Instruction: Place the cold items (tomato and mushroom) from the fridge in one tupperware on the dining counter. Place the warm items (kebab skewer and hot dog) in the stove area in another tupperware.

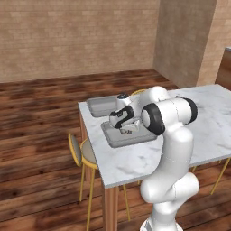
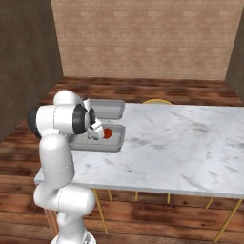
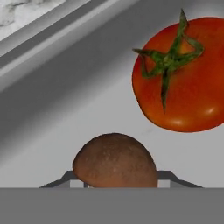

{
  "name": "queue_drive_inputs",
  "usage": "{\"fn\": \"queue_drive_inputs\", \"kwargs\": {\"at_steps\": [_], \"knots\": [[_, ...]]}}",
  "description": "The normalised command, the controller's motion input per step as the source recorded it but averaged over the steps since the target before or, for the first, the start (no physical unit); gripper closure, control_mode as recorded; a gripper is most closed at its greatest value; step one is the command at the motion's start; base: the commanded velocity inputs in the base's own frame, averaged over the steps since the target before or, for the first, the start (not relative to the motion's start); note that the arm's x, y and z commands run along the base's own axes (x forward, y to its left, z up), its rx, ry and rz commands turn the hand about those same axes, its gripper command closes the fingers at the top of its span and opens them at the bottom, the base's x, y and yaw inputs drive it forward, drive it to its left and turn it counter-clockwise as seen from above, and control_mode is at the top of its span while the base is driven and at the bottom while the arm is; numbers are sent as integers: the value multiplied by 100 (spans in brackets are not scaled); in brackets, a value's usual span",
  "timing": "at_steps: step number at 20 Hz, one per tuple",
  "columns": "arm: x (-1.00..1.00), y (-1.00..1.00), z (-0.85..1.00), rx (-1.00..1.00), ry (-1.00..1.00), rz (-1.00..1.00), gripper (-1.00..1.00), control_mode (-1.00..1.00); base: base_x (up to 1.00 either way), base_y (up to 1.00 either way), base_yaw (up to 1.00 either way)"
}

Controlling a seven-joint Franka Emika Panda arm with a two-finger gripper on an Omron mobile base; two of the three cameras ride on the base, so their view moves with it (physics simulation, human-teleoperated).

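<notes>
In the hand view the gripper (image 3: 114,186) sits at the bottom centre, its dark fingertips (image 3: 59,181) mostly cut off by the lower edge and by the mushroom (image 3: 115,161) between them. The jaws stand partly closed with the mushroom in the gap, but whether they press on it or merely flank it I cannot tell. The mushroom is a matte brown dome with a faintly speckled skin; its underside is hidden. Up and to the right lies the tomato (image 3: 181,76), glossy red, rounded, with a green star-shaped stem, its right side cut off by the frame edge. Both rest over the smooth grey floor of a tray (image 3: 65,109), whose flat rim runs diagonally across the upper left, with a sliver of veined white counter (image 3: 22,11) beyond.

In the right base view the arm hides most of the hand; the tomato shows as a small red spot at centre left inside the near tray, and a second, similar tray (image 2: 107,108) lies just behind it. In the left base view the gripper hangs low over the near tray, its contents too small to make out. A yellow-framed stool (image 1: 81,155) stands at the counter's left end, above a dark wooden floor.
</notes>
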Motion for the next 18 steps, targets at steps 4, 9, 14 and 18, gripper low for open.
{"fn": "queue_drive_inputs", "kwargs": {"at_steps": [4,9,14,18], "knots": [[0,2,0,0,3,0,100,-100,0,0,0],[-1,3,0,0,3,0,-100,-100,0,0,0],[-9,-4,9,-2,3,-4,-100,-100,0,0,0],[-41,0,49,0,0,-2,-100,-100,0,0,0]]}}
